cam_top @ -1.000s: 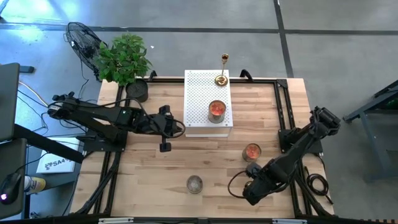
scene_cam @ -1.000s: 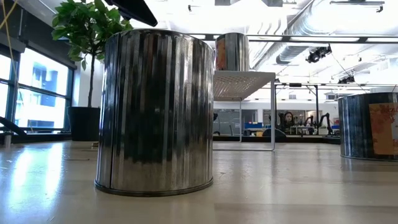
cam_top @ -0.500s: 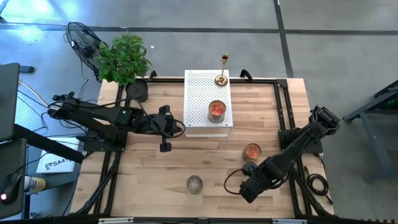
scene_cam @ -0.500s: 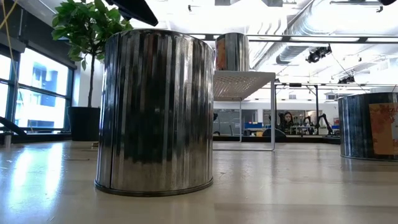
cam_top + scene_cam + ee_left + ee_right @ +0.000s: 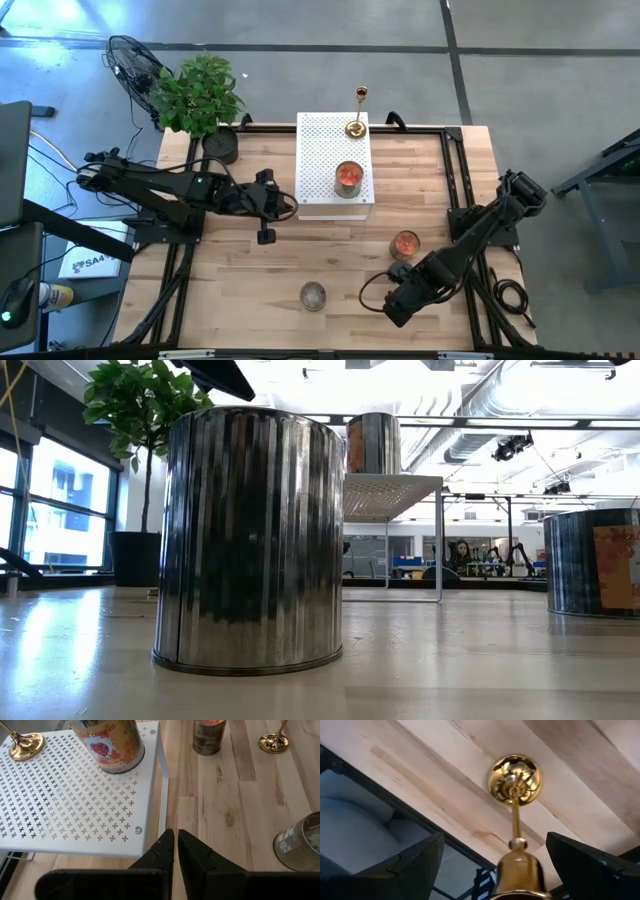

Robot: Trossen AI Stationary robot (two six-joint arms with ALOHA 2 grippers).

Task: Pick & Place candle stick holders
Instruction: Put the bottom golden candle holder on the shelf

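I see the wooden table point(image 5: 250, 270) carrying a white perforated shelf point(image 5: 325, 150), and on the shelf's far end stands one holder point(image 5: 356, 126), upright beside a candle tin point(image 5: 348, 177). My left gripper point(image 5: 176, 842) sits just left of the shelf, fingers together and empty. My right gripper point(image 5: 490, 865) is well right of the shelf near the table's front, fingers spread wide around a second holder point(image 5: 514, 795) standing between them on the wood.

The wooden table point(image 5: 250, 270) carries a white rack point(image 5: 322, 165), candle tins point(image 5: 313, 295) and a potted plant point(image 5: 205, 100).
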